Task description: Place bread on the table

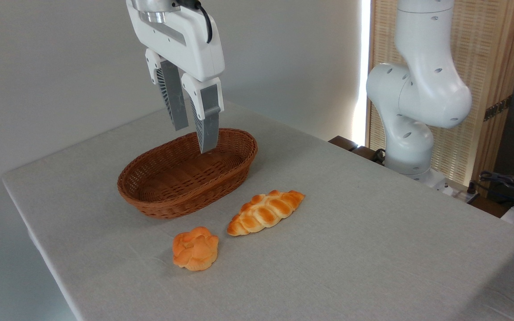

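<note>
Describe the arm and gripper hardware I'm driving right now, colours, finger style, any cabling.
The arm is glossy white with rounded, bulbous joint housings and small dark recessed holes. The gripper has a white angular body under a silver metal flange, with a black cable curving down its side. Its two long fingers are grey, tapered and ribbed along their edges, set in white mounts. No markings are legible.
</note>
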`<action>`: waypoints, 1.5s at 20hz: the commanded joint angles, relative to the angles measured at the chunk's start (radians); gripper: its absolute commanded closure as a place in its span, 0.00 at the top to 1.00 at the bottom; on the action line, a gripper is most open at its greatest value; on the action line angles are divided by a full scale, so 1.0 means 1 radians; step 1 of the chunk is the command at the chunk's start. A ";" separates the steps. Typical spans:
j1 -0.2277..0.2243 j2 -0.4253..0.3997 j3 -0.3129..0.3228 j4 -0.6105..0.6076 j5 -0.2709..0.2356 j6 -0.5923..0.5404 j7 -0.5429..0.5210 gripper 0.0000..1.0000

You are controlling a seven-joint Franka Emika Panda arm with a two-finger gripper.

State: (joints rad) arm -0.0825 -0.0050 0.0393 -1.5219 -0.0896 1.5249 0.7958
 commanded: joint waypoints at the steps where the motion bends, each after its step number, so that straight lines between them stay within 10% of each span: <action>1: 0.029 -0.052 -0.009 -0.086 0.018 0.064 0.009 1.00; 30: 0.073 -0.041 -0.053 -0.093 0.088 0.058 0.022 1.00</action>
State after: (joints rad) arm -0.0121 -0.0379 -0.0087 -1.6026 -0.0142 1.5687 0.8059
